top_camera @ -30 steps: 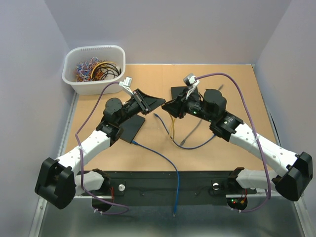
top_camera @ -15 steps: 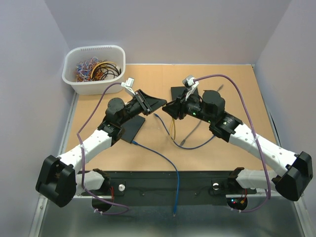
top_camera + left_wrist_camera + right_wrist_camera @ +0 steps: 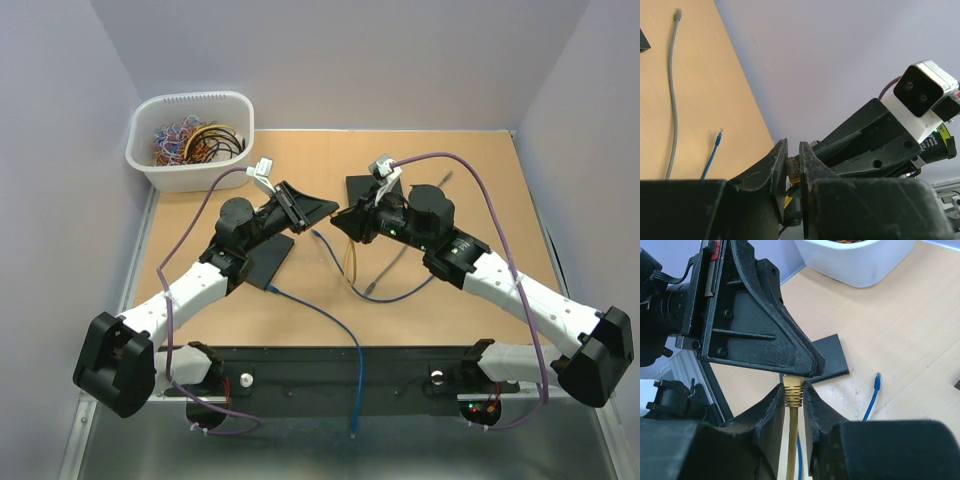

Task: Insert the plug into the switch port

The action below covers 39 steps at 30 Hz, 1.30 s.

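- We saw a white bin [image 3: 190, 178] on the counter's [image 3: 430, 330] far left corner, holding tangled coloured wires [image 3: 185, 138].
- A blue cable [image 3: 357, 390] trailed over the near edge.
- A grey cable [image 3: 674, 95] lay loose.

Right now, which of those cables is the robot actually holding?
The yellow cable: its plug end sits pinched in the left gripper, up against the right gripper. The blue cable and grey cable lie loose on the table.
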### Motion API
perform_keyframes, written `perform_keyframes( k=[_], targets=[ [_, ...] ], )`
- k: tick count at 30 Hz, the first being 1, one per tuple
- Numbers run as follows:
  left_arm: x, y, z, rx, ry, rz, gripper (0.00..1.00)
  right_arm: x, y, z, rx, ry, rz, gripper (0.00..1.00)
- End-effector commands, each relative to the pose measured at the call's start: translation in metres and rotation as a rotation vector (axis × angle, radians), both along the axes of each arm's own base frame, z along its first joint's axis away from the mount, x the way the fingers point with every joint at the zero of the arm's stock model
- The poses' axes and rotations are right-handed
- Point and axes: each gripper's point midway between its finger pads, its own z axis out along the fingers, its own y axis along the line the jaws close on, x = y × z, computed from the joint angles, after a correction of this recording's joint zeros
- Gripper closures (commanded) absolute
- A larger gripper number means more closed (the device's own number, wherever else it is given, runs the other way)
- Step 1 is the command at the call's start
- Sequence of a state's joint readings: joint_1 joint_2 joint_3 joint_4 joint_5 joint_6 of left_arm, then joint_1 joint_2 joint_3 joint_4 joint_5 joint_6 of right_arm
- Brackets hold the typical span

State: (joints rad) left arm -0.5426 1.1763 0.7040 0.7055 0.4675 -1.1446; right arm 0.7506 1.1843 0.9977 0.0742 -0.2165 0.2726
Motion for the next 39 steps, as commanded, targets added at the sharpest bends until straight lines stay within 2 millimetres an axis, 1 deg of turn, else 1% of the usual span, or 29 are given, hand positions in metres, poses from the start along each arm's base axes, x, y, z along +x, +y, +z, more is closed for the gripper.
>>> perform_keyframes(
  k=[1, 2, 3, 6, 11, 15, 20, 23, 24, 27, 29, 30, 31, 32, 33, 34, 35, 37, 38, 39],
  targets=[
    [-0.004, -0.002, 0.035, -0.046, -0.105, -0.011, 1.00, -0.001, -0.002, 0.017, 0.030, -0.051, -0.012, 0.73],
    [-0.005, -0.002, 0.035, -0.045, -0.104, -0.012, 1.00, -0.001, -0.003, 0.017, 0.031, -0.050, -0.017, 0.73],
    [-0.004, -0.001, 0.034, -0.044, -0.103, -0.009, 1.00, -0.001, -0.004, 0.018, 0.033, -0.053, -0.020, 0.68],
    [-0.004, -0.001, 0.033, -0.041, -0.099, -0.004, 1.00, -0.001, -0.005, 0.019, 0.034, -0.055, -0.026, 0.61],
    [-0.003, -0.001, 0.033, -0.040, -0.100, -0.006, 1.00, -0.001, -0.005, 0.019, 0.035, -0.054, -0.029, 0.62],
    [-0.003, 0.000, 0.033, -0.040, -0.100, 0.001, 1.00, 0.001, -0.005, 0.018, 0.032, -0.051, -0.032, 0.72],
    [-0.004, 0.000, 0.033, -0.039, -0.100, 0.001, 1.00, 0.001, -0.002, 0.013, 0.026, -0.042, -0.023, 0.79],
    [-0.003, 0.000, 0.033, -0.039, -0.100, 0.001, 1.00, 0.002, -0.002, 0.009, 0.017, -0.035, -0.021, 0.87],
    [-0.004, 0.000, 0.034, -0.040, -0.105, 0.001, 1.00, 0.002, -0.002, 0.006, 0.014, -0.032, -0.023, 0.92],
    [-0.003, 0.000, 0.031, -0.027, -0.107, 0.003, 1.00, 0.003, -0.003, 0.003, 0.008, -0.029, -0.035, 1.00],
    [-0.003, 0.000, 0.026, 0.000, -0.122, 0.002, 0.84, 0.005, -0.005, -0.002, -0.002, -0.024, -0.050, 1.00],
    [-0.002, 0.000, 0.025, 0.011, -0.124, 0.010, 0.66, 0.006, -0.006, -0.005, -0.007, -0.018, -0.054, 1.00],
    [0.000, 0.002, 0.022, 0.026, -0.120, 0.020, 0.55, 0.006, -0.006, -0.006, -0.009, -0.016, -0.057, 1.00],
    [0.005, 0.005, 0.011, 0.071, -0.105, 0.050, 0.45, 0.007, -0.007, -0.010, -0.017, -0.011, -0.065, 0.99],
    [0.009, 0.010, 0.010, 0.086, -0.104, 0.077, 0.39, 0.008, -0.007, -0.014, -0.031, 0.001, -0.064, 0.99],
    [0.012, 0.015, 0.006, 0.107, -0.100, 0.098, 0.28, 0.008, -0.006, -0.017, -0.046, 0.003, -0.062, 0.99],
    [0.015, 0.020, -0.005, 0.144, -0.066, 0.117, 0.23, 0.010, -0.003, -0.023, -0.064, 0.012, -0.057, 1.00],
    [0.027, 0.039, -0.016, 0.203, -0.056, 0.194, 0.15, 0.013, -0.002, -0.031, -0.097, 0.029, -0.055, 1.00],
    [0.031, 0.048, -0.027, 0.239, -0.023, 0.218, 0.14, 0.014, 0.000, -0.035, -0.107, 0.037, -0.051, 1.00],
    [0.035, 0.058, -0.031, 0.264, -0.018, 0.256, 0.14, 0.016, 0.003, -0.041, -0.124, 0.050, -0.047, 1.00]
  ],
)
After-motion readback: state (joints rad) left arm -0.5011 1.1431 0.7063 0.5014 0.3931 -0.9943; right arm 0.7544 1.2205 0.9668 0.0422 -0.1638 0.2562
